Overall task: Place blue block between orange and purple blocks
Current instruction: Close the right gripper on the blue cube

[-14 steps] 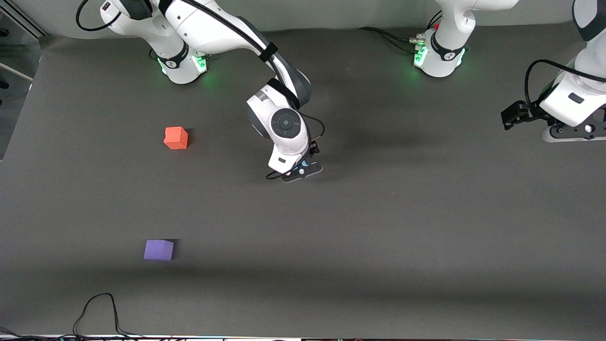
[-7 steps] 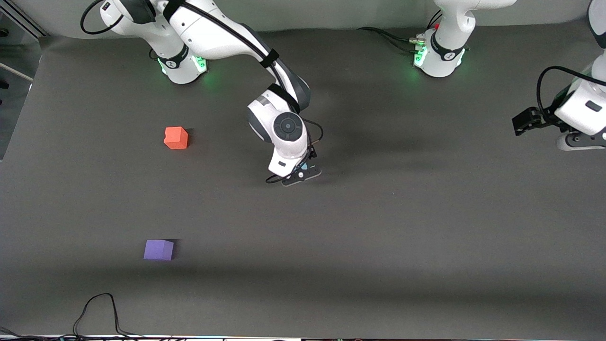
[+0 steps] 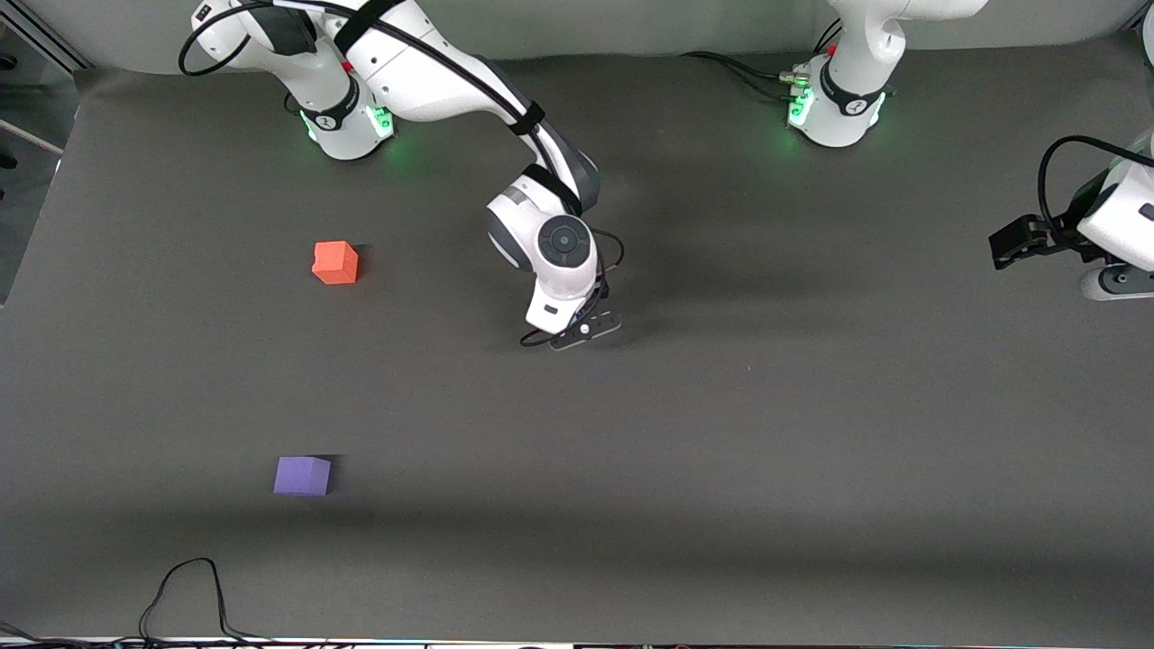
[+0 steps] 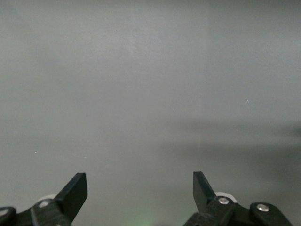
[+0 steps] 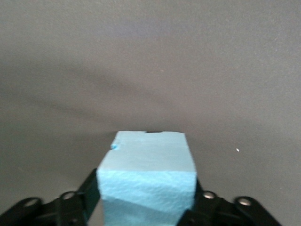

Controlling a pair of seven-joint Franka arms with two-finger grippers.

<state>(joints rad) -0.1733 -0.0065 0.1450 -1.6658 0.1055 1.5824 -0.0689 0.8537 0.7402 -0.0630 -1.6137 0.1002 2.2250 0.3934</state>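
Observation:
The blue block (image 5: 146, 181) sits between the fingers of my right gripper (image 5: 146, 207), which is closing on it, low over the middle of the table. In the front view the right gripper (image 3: 586, 329) hides the block. The orange block (image 3: 335, 262) lies toward the right arm's end. The purple block (image 3: 302, 475) lies nearer the front camera than the orange one, with a wide gap between them. My left gripper (image 3: 1049, 251) is open and empty over the left arm's end; in the left wrist view (image 4: 140, 188) it shows over bare table.
The dark grey table mat (image 3: 721, 451) bears only the three blocks. A black cable (image 3: 185, 586) loops by the table's front edge near the purple block. The arm bases (image 3: 347, 117) stand along the top of the front view.
The left arm has drawn away toward its end of the table. The right hand has shifted slightly over the blue block, and the sliver of blue below it no longer shows.

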